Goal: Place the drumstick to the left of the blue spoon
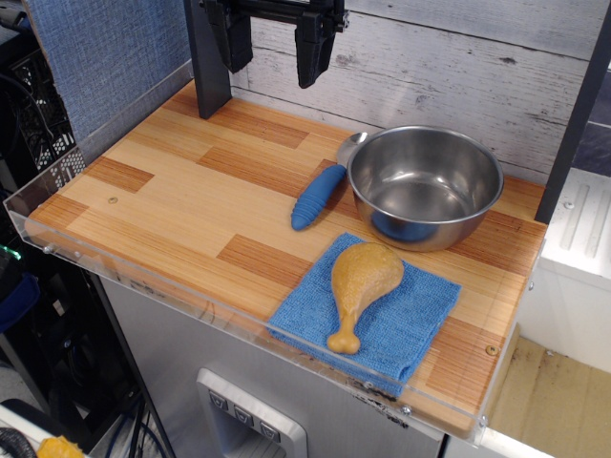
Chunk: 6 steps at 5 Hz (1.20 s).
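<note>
The drumstick (pixel 359 286), a glossy golden-tan toy chicken leg, lies on a blue square cloth (pixel 409 324) at the front right, its bone tip pointing to the front edge. The blue spoon (pixel 321 195) lies behind and left of it, ribbed blue handle toward the front, silver scoop (pixel 353 143) against the steel bowl. My gripper (pixel 273 48) hangs high at the back of the table, far from both. Its two black fingers are apart and hold nothing.
A large steel bowl (pixel 425 185) stands right of the spoon, behind the cloth. A clear plastic rim (pixel 143 281) runs along the front and left edges. A black post (pixel 208 67) stands back left, a plank wall behind. Bare wood (pixel 191 200) lies left of the spoon.
</note>
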### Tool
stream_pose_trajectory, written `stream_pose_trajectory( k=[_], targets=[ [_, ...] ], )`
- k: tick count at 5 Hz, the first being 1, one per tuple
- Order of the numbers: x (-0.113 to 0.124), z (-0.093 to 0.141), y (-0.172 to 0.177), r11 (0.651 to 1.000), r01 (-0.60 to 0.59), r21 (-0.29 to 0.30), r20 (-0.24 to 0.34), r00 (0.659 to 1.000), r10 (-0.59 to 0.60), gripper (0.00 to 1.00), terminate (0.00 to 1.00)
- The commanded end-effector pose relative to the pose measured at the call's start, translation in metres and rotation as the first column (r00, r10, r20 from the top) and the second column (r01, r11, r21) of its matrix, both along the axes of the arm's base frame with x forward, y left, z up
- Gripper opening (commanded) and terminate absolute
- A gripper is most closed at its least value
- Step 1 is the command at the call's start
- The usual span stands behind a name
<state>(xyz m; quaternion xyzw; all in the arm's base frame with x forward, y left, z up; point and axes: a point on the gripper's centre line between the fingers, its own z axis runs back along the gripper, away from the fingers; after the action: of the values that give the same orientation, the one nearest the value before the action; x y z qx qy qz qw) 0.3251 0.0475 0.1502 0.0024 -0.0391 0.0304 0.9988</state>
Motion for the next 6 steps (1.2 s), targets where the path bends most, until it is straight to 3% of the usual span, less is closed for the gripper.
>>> stream_pose_trajectory(
  k=[1,3,5,6],
  targets=[
    [0.000,0.000,0.000,1.000,0.000,0.000,0.000,1.000,0.000,1.00,0.00],
    [-0.018,-0.039,0.018,1.000,0.001,-0.008,-0.049,0.999,-0.001,1.00,0.00],
    [-0.040,-0.071,-0.035,0.999,0.036,-0.026,-0.095,0.995,-0.038,1.00,0.00],
    [-0.049,-0.076,-0.065,0.998,0.060,0.005,-0.102,0.993,-0.059,1.00,0.00]
  ],
)
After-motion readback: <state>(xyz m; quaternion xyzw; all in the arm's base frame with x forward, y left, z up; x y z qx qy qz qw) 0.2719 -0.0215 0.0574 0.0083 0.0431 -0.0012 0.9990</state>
